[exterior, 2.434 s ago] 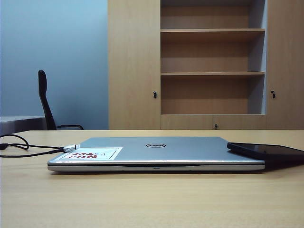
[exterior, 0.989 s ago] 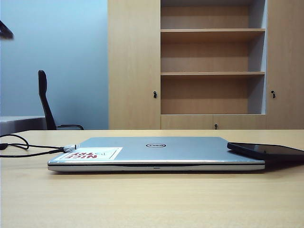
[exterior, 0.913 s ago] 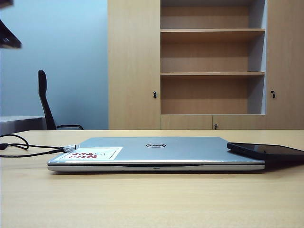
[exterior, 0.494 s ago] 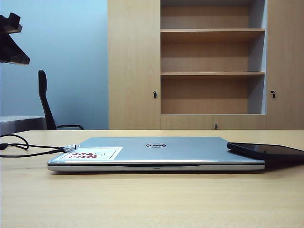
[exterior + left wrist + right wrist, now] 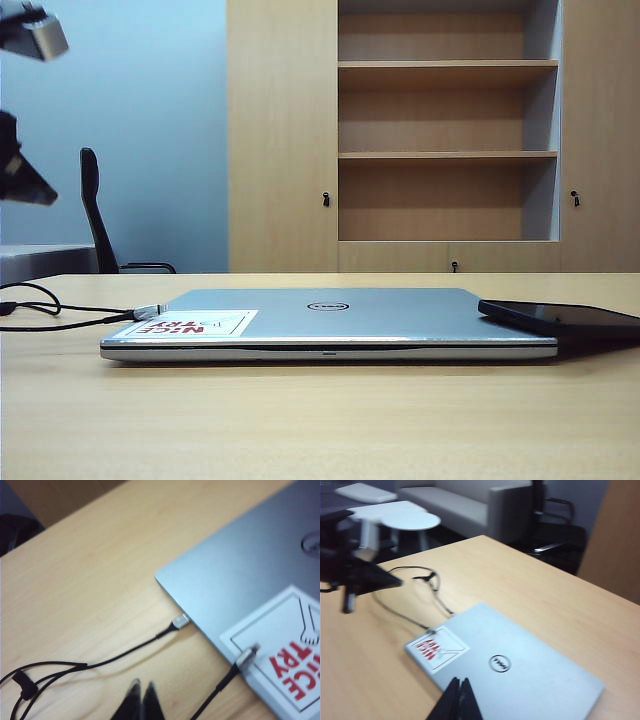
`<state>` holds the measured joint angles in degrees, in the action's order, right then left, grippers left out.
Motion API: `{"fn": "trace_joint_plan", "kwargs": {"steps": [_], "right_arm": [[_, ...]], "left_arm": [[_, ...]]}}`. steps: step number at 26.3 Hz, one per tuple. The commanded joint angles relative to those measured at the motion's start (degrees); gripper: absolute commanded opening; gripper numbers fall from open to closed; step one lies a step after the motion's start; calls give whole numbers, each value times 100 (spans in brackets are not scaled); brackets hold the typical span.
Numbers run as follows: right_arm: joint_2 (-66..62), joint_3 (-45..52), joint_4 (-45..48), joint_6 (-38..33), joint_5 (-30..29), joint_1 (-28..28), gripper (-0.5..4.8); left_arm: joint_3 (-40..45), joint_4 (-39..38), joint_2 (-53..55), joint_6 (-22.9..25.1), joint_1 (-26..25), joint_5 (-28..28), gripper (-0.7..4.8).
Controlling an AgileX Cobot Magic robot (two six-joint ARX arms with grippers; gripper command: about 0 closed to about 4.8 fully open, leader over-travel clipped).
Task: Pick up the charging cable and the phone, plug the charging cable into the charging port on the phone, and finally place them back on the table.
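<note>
The black charging cable (image 5: 60, 322) lies on the table (image 5: 320, 420) at the left, its silver plug tip (image 5: 150, 311) resting on the laptop's corner. In the left wrist view one plug (image 5: 247, 656) lies on the sticker and another (image 5: 181, 621) sits beside the laptop's edge. The phone (image 5: 560, 318) rests flat at the laptop's right edge. My left gripper (image 5: 141, 686) is shut and empty, hovering above the cord; it shows in the exterior view as a dark shape (image 5: 40, 192) at far left. My right gripper (image 5: 459, 681) is shut and empty, high over the laptop.
A closed silver Dell laptop (image 5: 330, 320) with a red-lettered sticker (image 5: 195, 323) fills the middle of the table. A wooden shelf cabinet (image 5: 440, 130) and a black chair (image 5: 95, 210) stand behind. In the right wrist view the left arm (image 5: 360, 575) is over the table's left part.
The left arm has entered the exterior view at the upper left and sunk lower. Cable, laptop and phone have not moved.
</note>
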<state>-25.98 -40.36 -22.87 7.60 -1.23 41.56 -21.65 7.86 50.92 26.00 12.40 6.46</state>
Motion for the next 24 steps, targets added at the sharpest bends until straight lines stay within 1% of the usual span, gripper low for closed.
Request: {"fn": "trace_joint_plan", "kwargs": {"steps": [1, 5, 7, 9, 10, 13, 20, 24], "right_arm": [[20, -31, -271, 31, 94, 227, -4], [22, -31, -345, 28, 153, 337, -4], [22, -31, -393, 28, 129, 361, -4], [22, -31, -485, 28, 114, 361, -4], [22, -31, -520, 28, 114, 361, -4], [22, -31, -527, 28, 111, 361, -4], [22, -31, -527, 22, 109, 361, -4], [22, -31, -527, 15, 111, 358, -4]], "left_arm": [[-9, 170, 258, 164, 9, 20, -6], [-11, 273, 699, 162, 28, 20, -6], [-11, 479, 916, 166, 197, 20, 2], [-11, 656, 1095, 236, 455, 20, 130], [-11, 710, 1167, 321, 542, 20, 152], [-11, 721, 1263, 529, 551, 20, 153], [-9, 769, 1458, 1574, 553, 20, 154], [-9, 772, 1751, 1596, 551, 20, 157]]}}
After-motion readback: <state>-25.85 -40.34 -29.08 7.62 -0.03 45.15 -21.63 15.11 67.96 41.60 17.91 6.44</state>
